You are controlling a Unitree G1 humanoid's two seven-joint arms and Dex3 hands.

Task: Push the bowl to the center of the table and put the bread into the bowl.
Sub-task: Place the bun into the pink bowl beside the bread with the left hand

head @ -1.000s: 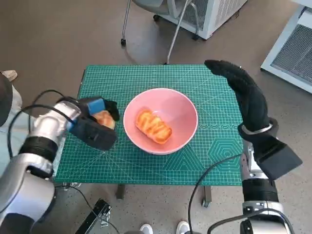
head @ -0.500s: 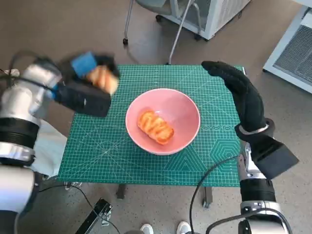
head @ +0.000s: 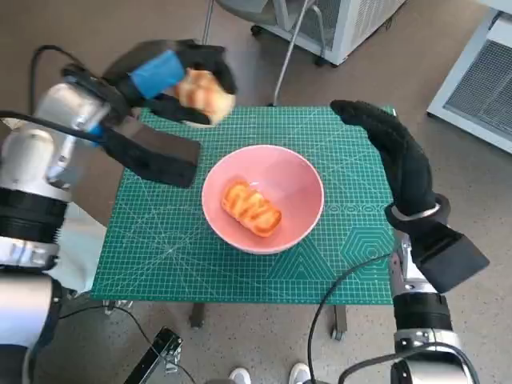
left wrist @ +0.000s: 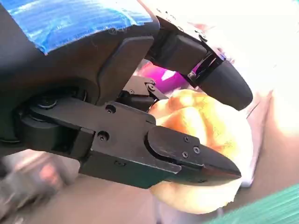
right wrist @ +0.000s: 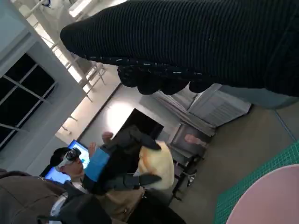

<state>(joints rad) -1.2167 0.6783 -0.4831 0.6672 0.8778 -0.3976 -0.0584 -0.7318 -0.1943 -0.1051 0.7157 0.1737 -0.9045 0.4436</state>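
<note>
A pink bowl sits near the middle of the green mat, with one glazed bread roll lying inside it. My left hand is raised above the mat's far left corner and grips a second, pale bread roll; the left wrist view shows that roll clamped between the black fingers. The right wrist view catches the same roll in the left hand, and the bowl's rim. My right hand, gloved, stands flat and upright just to the right of the bowl, holding nothing.
The green cutting mat covers the small table. A chair base and white cabinets stand on the floor beyond the far edge. A person sits by a screen in the right wrist view. Cables hang below the table's near side.
My left hand has lifted the pale roll off the mat's left side, swung it up and toward the far edge, farther from the bowl. The right hand stays where it was.
</note>
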